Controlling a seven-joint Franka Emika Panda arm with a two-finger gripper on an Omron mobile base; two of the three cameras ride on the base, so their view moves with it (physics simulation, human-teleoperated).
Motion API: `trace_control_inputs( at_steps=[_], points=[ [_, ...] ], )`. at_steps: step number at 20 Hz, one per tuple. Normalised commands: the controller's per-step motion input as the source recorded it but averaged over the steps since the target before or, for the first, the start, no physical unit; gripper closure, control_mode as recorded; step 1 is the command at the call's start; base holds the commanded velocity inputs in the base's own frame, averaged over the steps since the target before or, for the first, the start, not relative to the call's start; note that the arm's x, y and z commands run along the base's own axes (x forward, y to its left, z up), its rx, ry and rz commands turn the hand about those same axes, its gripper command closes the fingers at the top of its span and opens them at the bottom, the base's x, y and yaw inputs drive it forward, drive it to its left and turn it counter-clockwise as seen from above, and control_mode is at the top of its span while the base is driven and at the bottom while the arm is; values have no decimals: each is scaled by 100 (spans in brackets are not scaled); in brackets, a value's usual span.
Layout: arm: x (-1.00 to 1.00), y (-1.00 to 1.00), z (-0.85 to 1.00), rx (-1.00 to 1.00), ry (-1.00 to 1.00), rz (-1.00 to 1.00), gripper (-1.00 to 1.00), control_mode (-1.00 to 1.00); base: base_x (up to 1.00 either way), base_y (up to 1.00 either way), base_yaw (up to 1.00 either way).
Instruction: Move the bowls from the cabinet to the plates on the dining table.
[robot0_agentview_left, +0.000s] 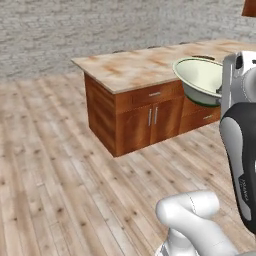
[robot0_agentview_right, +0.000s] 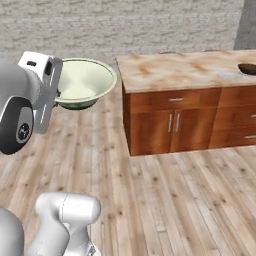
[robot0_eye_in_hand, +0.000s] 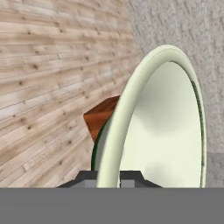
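I am carrying the cream bowl (robot0_eye_in_hand: 157, 127), my gripper (robot0_eye_in_hand: 109, 177) clamped on its rim, in the air beside the near corner of the dining table (robot0_agentview_left: 135, 67) and short of it. Next I judge it must reach a white plate (robot0_agentview_right: 229, 75) by the far edge. It is wide and shallow, with a dark green outer band.

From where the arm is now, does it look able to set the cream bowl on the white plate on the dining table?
Probably not yet. The gripper holds the cream bowl over the floor, short of the dining table; the white plate lies far along it, beside the brown bowl.
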Motion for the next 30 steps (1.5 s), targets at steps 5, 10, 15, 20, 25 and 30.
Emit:
trace_control_inputs(
  at_steps=[5, 10, 15, 20, 25, 30],
  points=[
    [0, 0, 0, 0, 0, 0, 100, 100, 63, -74, -4],
    [0, 0, 0, 0, 0, 0, 100, 100, 64, -73, -5],
    [0, 0, 0, 0, 0, 0, 100, 100, 70, -63, -5],
    [0, 0, 0, 0, 0, 0, 100, 100, 76, -56, -5],
    [0, 0, 0, 0, 0, 0, 100, 100, 79, -53, -5],
    [0, 0, 0, 0, 0, 0, 100, 100, 82, -49, -4]
  ],
)
